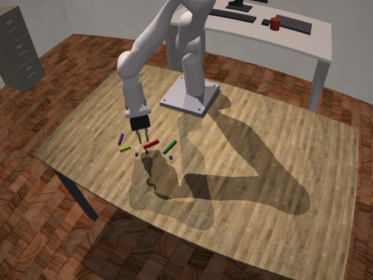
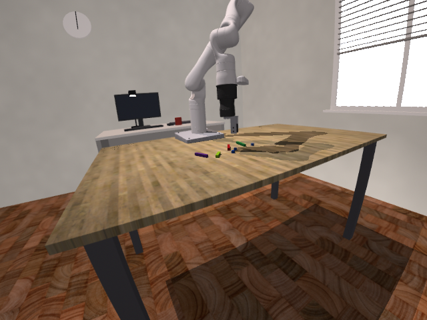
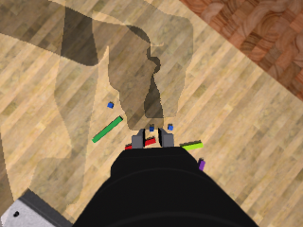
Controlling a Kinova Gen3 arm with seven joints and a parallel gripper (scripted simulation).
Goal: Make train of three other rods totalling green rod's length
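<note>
The green rod [image 1: 169, 146] lies flat on the table, and also shows in the wrist view [image 3: 107, 130]. The red rod [image 1: 151, 143] lies just left of it. The lime rod [image 1: 125, 148] and the purple rod [image 1: 120, 139] lie further left. Three small blue rods lie in front: one [image 1: 136, 154], a second [image 1: 146, 151] and a third [image 1: 170, 157]. My gripper [image 1: 143, 140] hangs above the red rod's left end, fingers pointing down and partly open, with nothing between them. In the wrist view the red rod [image 3: 150, 142] shows between the fingers.
The arm's base plate [image 1: 189, 96] stands at the back of the table. The rods lie near the table's left front edge. A desk with a monitor, keyboard and red cup [image 1: 274, 23] stands behind the table.
</note>
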